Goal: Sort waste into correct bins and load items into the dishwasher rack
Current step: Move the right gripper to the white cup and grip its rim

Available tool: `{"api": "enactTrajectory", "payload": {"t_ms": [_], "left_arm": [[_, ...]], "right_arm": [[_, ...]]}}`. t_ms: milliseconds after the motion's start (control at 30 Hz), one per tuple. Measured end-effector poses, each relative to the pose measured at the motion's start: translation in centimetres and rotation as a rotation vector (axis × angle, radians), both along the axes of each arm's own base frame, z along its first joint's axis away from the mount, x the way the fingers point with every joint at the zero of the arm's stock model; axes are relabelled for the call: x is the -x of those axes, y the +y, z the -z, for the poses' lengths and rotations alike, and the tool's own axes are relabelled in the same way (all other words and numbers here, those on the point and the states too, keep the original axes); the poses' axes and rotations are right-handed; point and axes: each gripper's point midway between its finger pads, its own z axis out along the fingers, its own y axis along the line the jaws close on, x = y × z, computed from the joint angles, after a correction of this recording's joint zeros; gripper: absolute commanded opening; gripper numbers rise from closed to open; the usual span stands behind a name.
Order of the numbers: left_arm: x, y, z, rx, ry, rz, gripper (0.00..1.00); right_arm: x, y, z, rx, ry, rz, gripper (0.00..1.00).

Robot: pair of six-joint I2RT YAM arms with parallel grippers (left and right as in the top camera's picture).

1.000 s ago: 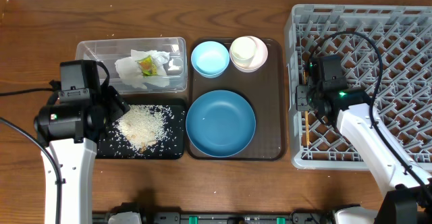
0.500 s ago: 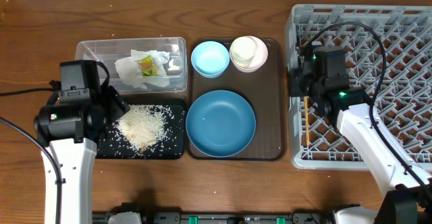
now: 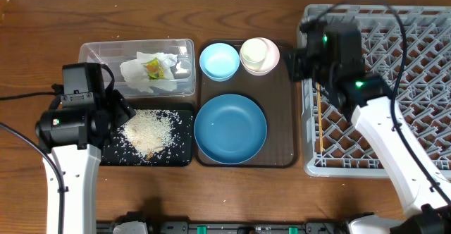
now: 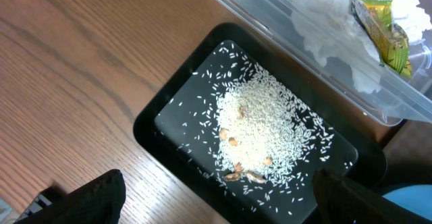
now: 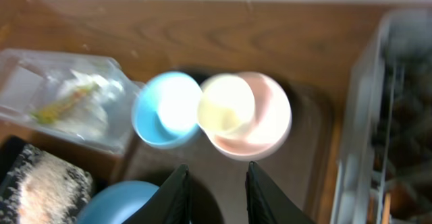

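While chopsticks (image 3: 319,121) lie in rack (image 3: 423,65), R fingers (image 5: 178,193) hang apart nr pink bowl (image 5: 271,133).

soft, even light from above on the bench (image 3: 42,22), shadows faint. the right wrist view is smeared with motion blur; the light-blue bowl (image 5: 165,109) ahead of the right hand (image 5: 216,169) glares white. left wrist view sharp.
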Motion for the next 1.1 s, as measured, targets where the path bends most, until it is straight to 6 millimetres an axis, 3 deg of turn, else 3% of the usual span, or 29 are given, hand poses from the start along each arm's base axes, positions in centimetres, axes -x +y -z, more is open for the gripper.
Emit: {"api": "enactTrajectory", "payload": {"t_ms": [133, 300, 533, 600, 667, 1100], "left_arm": [[0.0, 0.0, 0.0, 0.000, 0.000, 0.000, 0.91], [0.0, 0.0, 0.0, 0.000, 0.000, 0.000, 0.91], [0.0, 0.0, 0.0, -0.001, -0.001, 0.000, 0.91], [0.0, 0.0, 0.0, -0.001, -0.001, 0.000, 0.91], [0.0, 0.0, 0.0, -0.001, -0.001, 0.000, 0.91], [0.0, 0.1, 0.0, -0.004, -0.001, -0.001, 0.91]], "right_arm": [[-1.3, 2.4, -3.8, 0.015, -0.044, -0.033, 0.21], [-2.7, 5.5, -4.5, 0.107, -0.001, -0.090, 0.27], [-6.6, 6.8, -1.9, 0.208, 0.083, -0.100, 0.31], [-7.4, 7.0, -1.0, 0.210, 0.093, -0.102, 0.42], [-7.9, 7.2, 0.6, 0.222, 0.118, -0.110, 0.45], [-7.8, 9.6, 7.2, 0.256, 0.242, -0.140, 0.27]]}}
